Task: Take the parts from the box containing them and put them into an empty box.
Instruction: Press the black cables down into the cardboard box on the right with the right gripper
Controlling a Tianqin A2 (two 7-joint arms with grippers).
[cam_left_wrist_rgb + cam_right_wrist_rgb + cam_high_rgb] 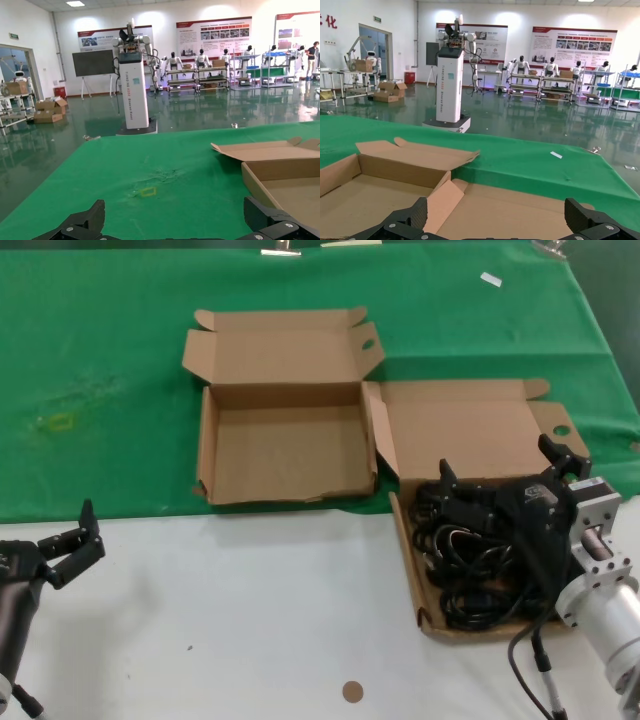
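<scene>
**Right tool spread over the cords, left tool waiting at the bench edge**

The right tool [500, 475] is seen in the head view above the cord box [500, 435], at the right side of the bench [260, 610]. Its two fingers are spread wide, one fingertip [447, 472] standing over the far-left part of the cord pile and the other near the box's far right corner. Nothing is pinched between them. Whether the fingertip touches the cords [470, 570] cannot be told from the head view, since black lies on black there. In the right wrist view the same wide spread is shown, with the two fingertips [415, 215] at the opposite lower corners and bare cardboard between them.

The cords are lying as black coiled bundles in the tray of the cord box, which straddles the edge of the green cloth [100, 360], its lid folded back onto the cloth.

The empty box [285, 450] is set on the green cloth just left of the cord box, their walls meeting or nearly meeting. Its tray is bare and its lid is laid open behind it.

The left tool [72, 542] is held at the near left edge of the bench, well apart from both boxes. Its fingers are parted, and nothing is held.
</scene>
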